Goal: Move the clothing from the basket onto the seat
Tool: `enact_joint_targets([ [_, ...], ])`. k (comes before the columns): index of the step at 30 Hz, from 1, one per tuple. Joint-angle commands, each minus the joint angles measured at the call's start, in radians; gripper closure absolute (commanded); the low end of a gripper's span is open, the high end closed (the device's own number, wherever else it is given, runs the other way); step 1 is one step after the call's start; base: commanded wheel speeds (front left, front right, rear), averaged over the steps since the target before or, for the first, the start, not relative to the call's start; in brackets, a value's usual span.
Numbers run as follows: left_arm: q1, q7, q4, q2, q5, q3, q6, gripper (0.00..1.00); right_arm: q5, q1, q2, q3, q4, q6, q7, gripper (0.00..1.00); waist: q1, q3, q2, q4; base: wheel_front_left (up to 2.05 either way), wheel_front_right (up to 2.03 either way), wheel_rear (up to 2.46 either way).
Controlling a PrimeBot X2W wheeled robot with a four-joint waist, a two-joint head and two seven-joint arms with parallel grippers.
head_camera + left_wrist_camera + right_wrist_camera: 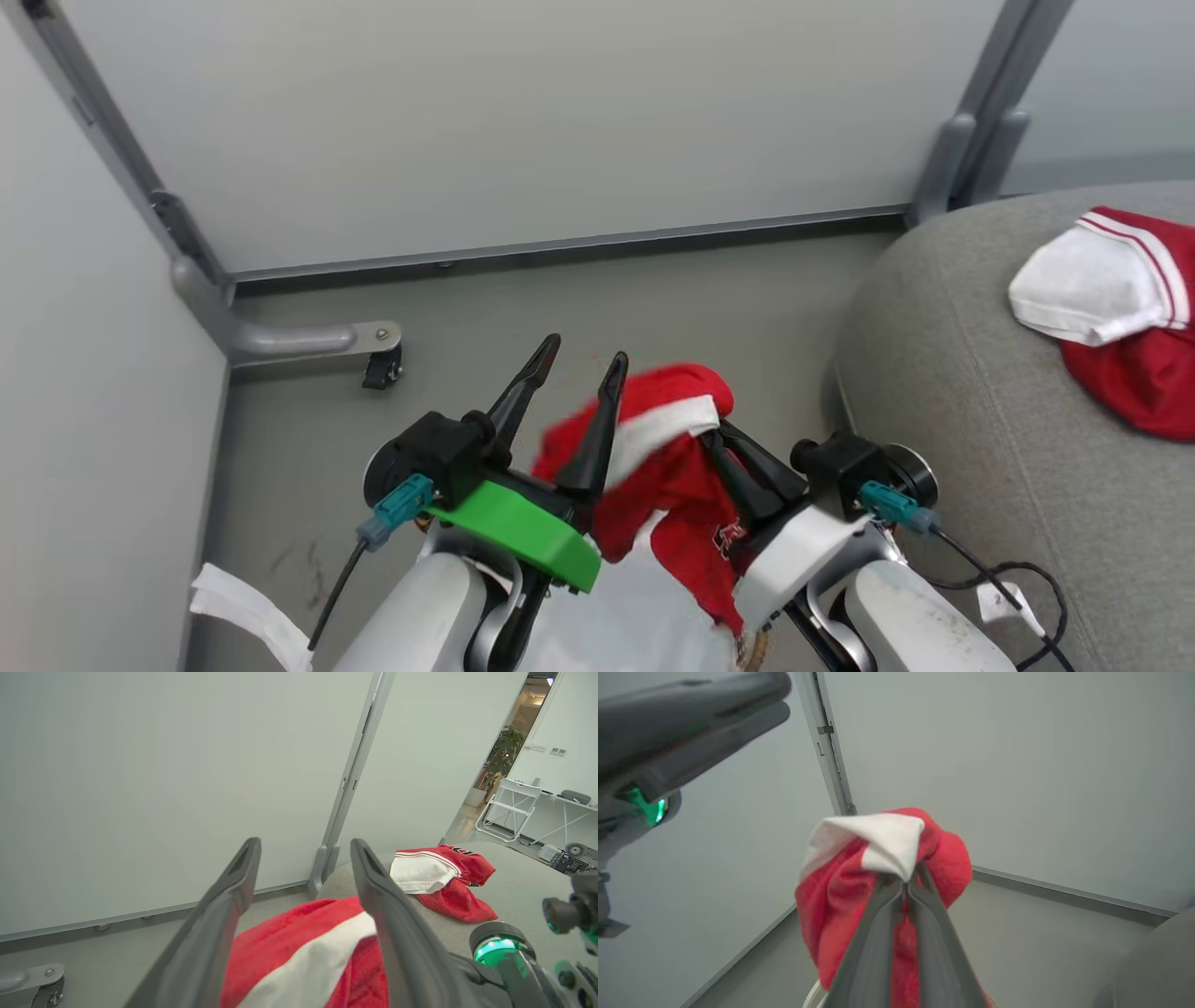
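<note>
ITEM red garment [672,467] | HELD pinched at its white trim by right tool [906,879], aloft just off the seat [934,401] edge | left tool [583,355] spread alongside, perhaps brushing cloth | ADVICE raise hanging tail clear of that edge; release beside laid garment [1120,308], inward of seat corner.

No lettering can be read; the black-and-white mark [728,539] on the red garment [674,467] is too blurred.

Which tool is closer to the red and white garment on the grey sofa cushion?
Right. The right tool, clamping another red garment, is nearer the cushion; the open left tool stands farther left of the lying garment.
</note>
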Motion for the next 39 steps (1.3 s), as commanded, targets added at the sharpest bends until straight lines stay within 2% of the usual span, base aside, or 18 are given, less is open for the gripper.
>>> enact_joint_targets([
  [1,0.018,0.001,0.004,0.003,0.015,0.013,-0.004,0.00,0.005,0.021,-0.008,-0.009,-0.017,-0.001,0.000,1.00,0.0000,-0.011,0.0000,-0.106,0.00,0.00,0.00],
  [13,0.064,0.001,0.021,0.012,0.066,0.081,-0.004,0.00,0.008,0.096,-0.020,-0.093,-0.123,-0.001,0.000,1.00,0.0000,0.019,0.0000,-0.402,0.00,0.00,0.00],
  [21,0.085,0.001,0.011,0.010,0.083,0.100,-0.004,0.00,-0.007,0.100,-0.022,-0.134,-0.173,-0.001,0.000,1.00,0.0000,0.033,0.0000,-0.513,0.00,0.00,0.00],
  [27,0.087,0.001,0.005,0.008,0.102,0.082,-0.004,0.00,-0.015,0.032,-0.055,-0.220,-0.222,-0.001,0.000,1.00,0.0000,0.052,0.0000,-0.542,0.00,0.00,0.00],
  [32,0.054,0.001,-0.002,0.018,0.116,0.049,-0.004,0.00,-0.045,-0.119,-0.151,-0.255,-0.251,-0.001,0.000,1.00,0.0000,0.111,0.0000,-0.532,0.00,0.00,0.00],
  [39,-0.033,0.001,-0.018,0.048,0.121,-0.015,-0.004,0.00,-0.119,-0.415,-0.272,-0.355,-0.211,-0.001,0.000,1.00,0.0000,0.245,0.0000,-0.479,0.00,0.00,0.00],
])
